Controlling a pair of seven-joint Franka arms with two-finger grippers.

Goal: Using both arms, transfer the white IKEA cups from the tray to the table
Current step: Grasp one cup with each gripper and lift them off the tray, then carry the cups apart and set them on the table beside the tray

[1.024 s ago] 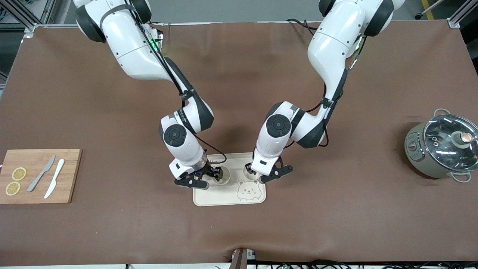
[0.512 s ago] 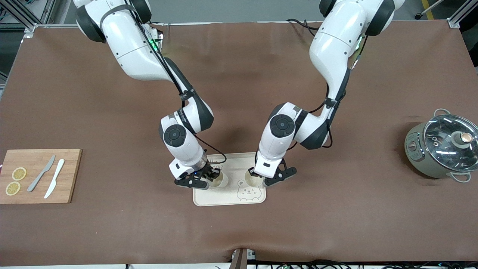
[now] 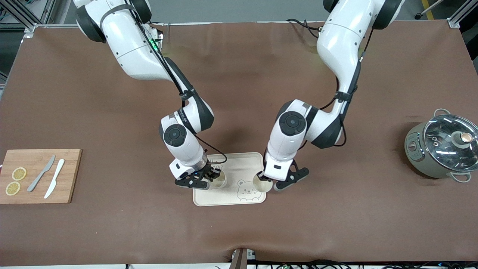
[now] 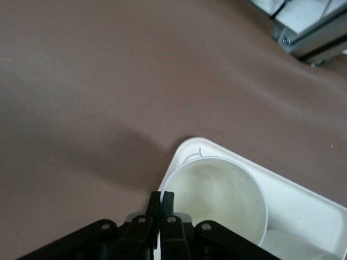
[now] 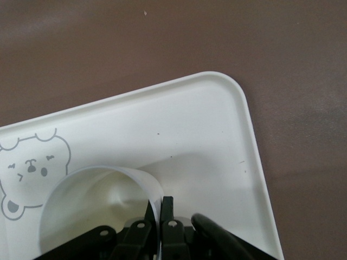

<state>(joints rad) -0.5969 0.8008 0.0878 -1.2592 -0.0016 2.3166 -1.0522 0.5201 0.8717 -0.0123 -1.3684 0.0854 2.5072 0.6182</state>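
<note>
Cream-white tray (image 3: 227, 198) with a printed bear face lies on the brown table (image 3: 336, 224), about midway between the two arms' ends.

Right gripper (image 3: 209, 179) is over the tray's edge toward the right arm's end. Its fingers (image 5: 165, 216) are clamped on the rim of one white cup (image 3: 218, 179), one finger inside the wall and one outside. In the right wrist view this cup (image 5: 100, 208) is over the tray floor beside the bear print; whether its base touches the tray cannot be told.

Left gripper (image 3: 269, 180) is over the tray's edge toward the left arm's end. Its fingers (image 4: 161, 208) are pinched on the rim of the second white cup (image 3: 262, 184). In the left wrist view that cup (image 4: 217, 197) is over the tray's corner; contact with the tray cannot be confirmed.

Wooden cutting board (image 3: 37, 175) with two lemon slices (image 3: 15, 181) and two knives (image 3: 47, 176) lies at the right arm's end of the table. Grey-green pot (image 3: 440, 149) with a glass lid stands at the left arm's end, well apart from the tray.
</note>
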